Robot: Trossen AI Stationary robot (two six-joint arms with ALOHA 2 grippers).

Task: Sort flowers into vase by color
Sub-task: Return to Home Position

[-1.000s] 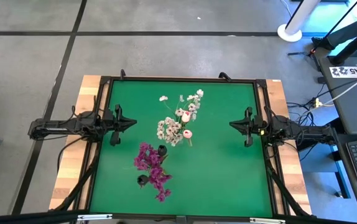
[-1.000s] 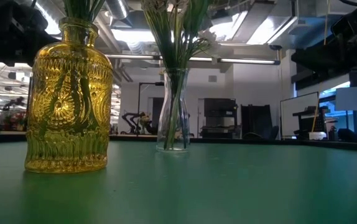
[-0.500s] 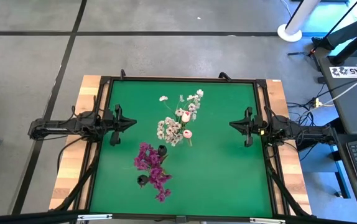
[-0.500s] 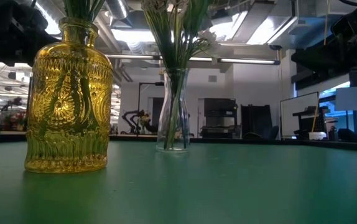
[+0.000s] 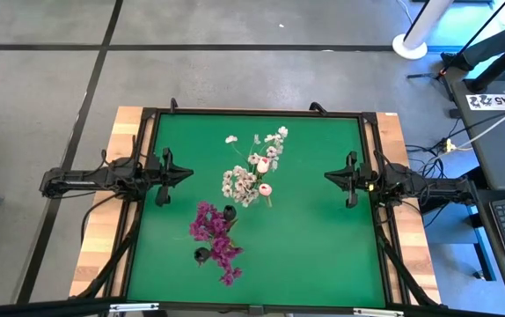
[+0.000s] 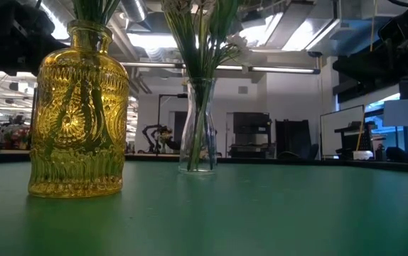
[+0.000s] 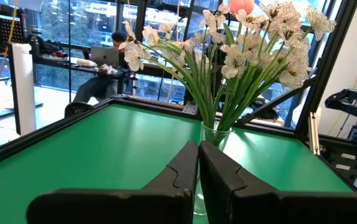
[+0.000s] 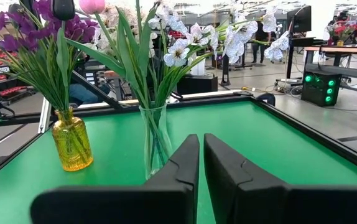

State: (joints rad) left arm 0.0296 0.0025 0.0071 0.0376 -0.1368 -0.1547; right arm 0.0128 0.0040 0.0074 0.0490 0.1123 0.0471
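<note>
Left end effector [image 5: 186,174] and right end effector [image 5: 330,177] rest closed and empty at opposite worktop [image 5: 314,255] edges, evidently parked because all flowers [image 5: 245,181] appear vased.

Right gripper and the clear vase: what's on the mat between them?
Nothing. The green mat is bare from the right gripper to the clear vase, as seen in the high view and the right wrist view.
</note>
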